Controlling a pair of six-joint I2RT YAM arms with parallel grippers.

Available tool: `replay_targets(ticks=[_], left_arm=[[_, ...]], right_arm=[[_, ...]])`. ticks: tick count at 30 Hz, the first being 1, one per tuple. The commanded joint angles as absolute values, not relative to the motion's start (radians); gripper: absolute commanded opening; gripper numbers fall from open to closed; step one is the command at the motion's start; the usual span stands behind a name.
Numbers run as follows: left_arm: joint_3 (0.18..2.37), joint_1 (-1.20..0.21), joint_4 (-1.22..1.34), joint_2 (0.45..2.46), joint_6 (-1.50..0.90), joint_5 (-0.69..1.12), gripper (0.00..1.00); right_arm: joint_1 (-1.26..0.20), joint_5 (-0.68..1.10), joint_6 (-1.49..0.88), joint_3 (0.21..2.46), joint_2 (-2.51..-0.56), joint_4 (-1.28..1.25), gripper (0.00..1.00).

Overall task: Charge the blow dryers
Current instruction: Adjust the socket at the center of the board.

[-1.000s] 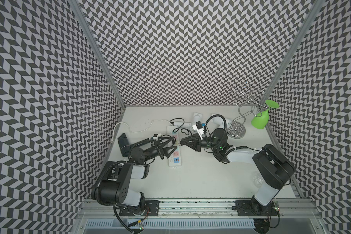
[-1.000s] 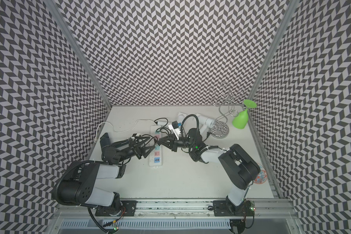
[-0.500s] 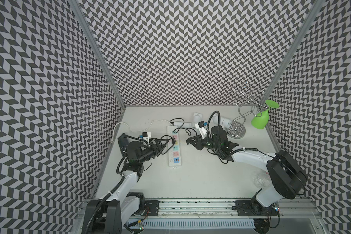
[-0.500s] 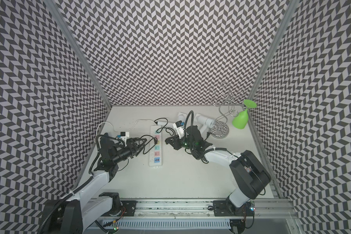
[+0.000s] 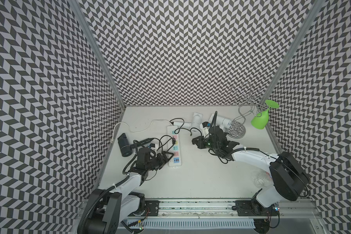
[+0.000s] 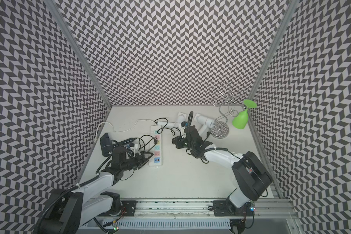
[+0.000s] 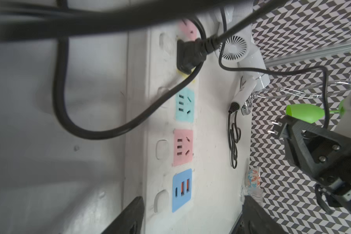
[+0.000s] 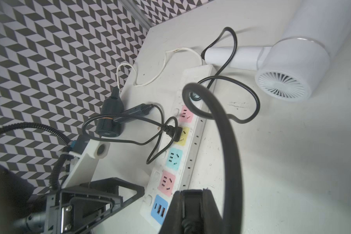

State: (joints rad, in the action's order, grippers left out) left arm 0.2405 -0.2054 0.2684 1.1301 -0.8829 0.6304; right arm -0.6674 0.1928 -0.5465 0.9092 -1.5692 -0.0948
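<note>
Right end effector [image 5: 194, 141] pinches plug [image 7: 278, 129] above the bench, right of strip [image 5: 175, 165]. Left end effector [image 5: 167, 160] wide and empty at the strip's blue end. Black dryer [image 5: 123, 146] left of strip, white dryers [image 5: 196, 121] at back.

Risks:
- Strip is unbraced and may skid under the push.
- Cord loop [image 7: 101, 133] beside teal socket [image 7: 184, 107] could foul the prongs.

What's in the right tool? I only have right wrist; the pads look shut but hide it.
Observer: A black two-prong plug, per left wrist. The right tool pinches it, prongs bare, not in the power strip.
Operator: And the other arm, holding anything?
Observer: No, the left tool is open and empty by the strip's blue USB end.
Operator: Any dryer outside my view?
Observer: Yes, a second white dryer lies beside the wire rack in both top views.
</note>
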Motion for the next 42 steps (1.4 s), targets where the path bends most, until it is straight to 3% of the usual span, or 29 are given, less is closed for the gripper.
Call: replay_targets(ticks=[1,18,24,30,42], left_arm=[[0.255,-0.225,0.329,1.159,-0.88,0.589,0.78],[0.392,-0.446,0.415,1.324,-0.875,0.51,0.76],[0.402,-0.413,0.193,1.185,-0.759,0.309,0.77],[0.35,-0.319,0.264,1.177,-0.758,0.344,0.76],[0.349,-0.237,0.401,1.262,-0.769,0.386,0.76]], right_arm=[[-0.672,0.116,-0.578,0.925,-1.543,-0.065,0.0],[-0.67,0.081,-0.597,1.028,-1.611,0.012,0.0],[-0.68,0.178,-0.547,1.136,-1.703,0.068,0.0],[-0.695,0.285,-0.525,1.194,-1.795,0.037,0.0],[-0.748,0.246,-0.49,1.366,-1.988,0.151,0.0]])
